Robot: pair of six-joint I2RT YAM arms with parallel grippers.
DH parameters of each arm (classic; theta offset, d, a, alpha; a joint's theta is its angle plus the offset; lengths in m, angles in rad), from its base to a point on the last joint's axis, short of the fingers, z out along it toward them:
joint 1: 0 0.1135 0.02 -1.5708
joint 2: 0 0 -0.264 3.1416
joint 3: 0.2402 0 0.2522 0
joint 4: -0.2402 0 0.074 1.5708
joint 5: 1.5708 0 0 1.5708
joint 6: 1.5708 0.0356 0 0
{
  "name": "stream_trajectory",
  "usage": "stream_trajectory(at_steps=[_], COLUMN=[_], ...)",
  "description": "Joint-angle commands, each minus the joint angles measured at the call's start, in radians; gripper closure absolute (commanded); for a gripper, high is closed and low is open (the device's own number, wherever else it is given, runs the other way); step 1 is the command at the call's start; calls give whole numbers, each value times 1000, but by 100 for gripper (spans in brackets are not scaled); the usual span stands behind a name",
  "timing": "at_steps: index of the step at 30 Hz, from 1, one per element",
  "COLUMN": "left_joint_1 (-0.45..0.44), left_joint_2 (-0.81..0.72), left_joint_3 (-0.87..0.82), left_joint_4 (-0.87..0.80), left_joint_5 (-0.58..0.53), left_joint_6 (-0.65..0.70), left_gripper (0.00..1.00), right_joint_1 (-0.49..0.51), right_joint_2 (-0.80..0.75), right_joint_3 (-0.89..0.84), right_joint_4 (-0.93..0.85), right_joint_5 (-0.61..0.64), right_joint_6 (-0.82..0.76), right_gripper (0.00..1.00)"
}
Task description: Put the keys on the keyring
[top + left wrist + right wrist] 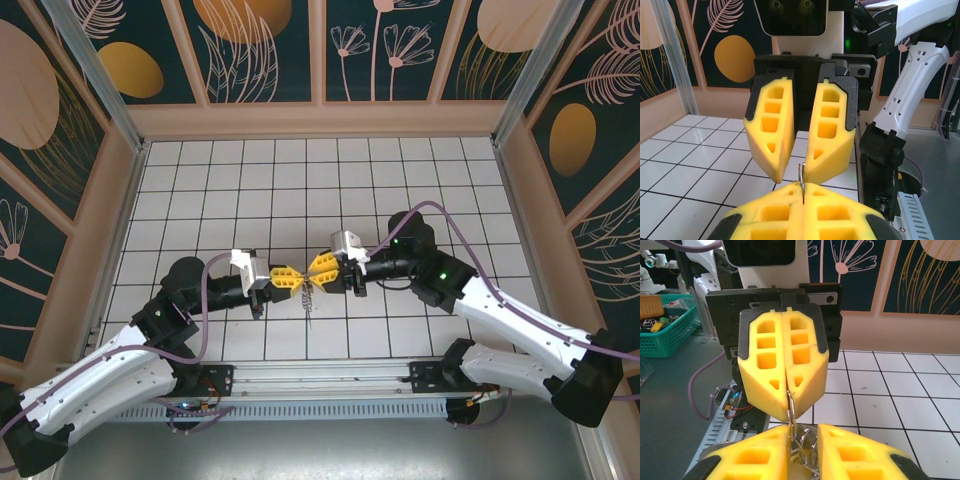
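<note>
Presently, your left fingers are pressed fully together and pinch the wire of the keyring edge-on at their very tips. I judge this grip is meant to keep the ring upright and steady, facing the other arm, while leaving most of its loop free for threading. The ring sits in the air above the middle of the bench, directly between the two arms. A small metal cluster, apparently the keys, hangs just below it; you cannot tell from these views how many there are or whether any is already on the ring. Your right fingers face the left pair tip to tip and stand narrowly apart. The ring wire and the cluster lie in their gap, and no firm pinch on either is visible. Note that the two sets of tips are nearly touching, so there is almost no margin for sideways correction without knocking the ring out of line. Elsewhere the room is ample: bare tiles surround the work on every side, and the side walls and the far wall are well apart from it. The base rail at the near edge is the closest obstruction.
</note>
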Motion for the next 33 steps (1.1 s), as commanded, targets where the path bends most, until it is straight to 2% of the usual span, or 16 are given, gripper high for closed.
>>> stream_trajectory(at_steps=[1, 7, 12, 20, 24, 26, 29, 33], left_joint_1=[-5, -4, -5, -5, -5, -4, -5, -4], left_joint_2=[-6, -6, -9, 13, 33, 44, 62, 83], left_joint_3=[21, 17, 14, 28, 43, 52, 65, 76], left_joint_4=[83, 89, 89, 20, -31, -49, -75, -95], left_joint_5=[21, 14, 5, -57, -106, -112, -113, -109], left_joint_6=[-4, -6, -10, -1, 2, 8, 17, 24], left_gripper=[100, 100, 100, 100, 82, 80, 81, 98], right_joint_1=[9, 17, 24, 33, 72, 102, 150, 184], right_joint_2=[7, 17, 19, 5, 46, 78, 125, 170], right_joint_3=[3, -1, -1, 75, 183, 234, 302, 377], right_joint_4=[34, 44, 39, -65, -254, -340, -438, -522], right_joint_5=[-22, -42, -37, 34, 179, 243, 343, 433], right_joint_6=[-16, -15, -18, -30, -94, -124, -156, -185], right_gripper=[82, 85, 100, 100, 100, 100, 100, 100])
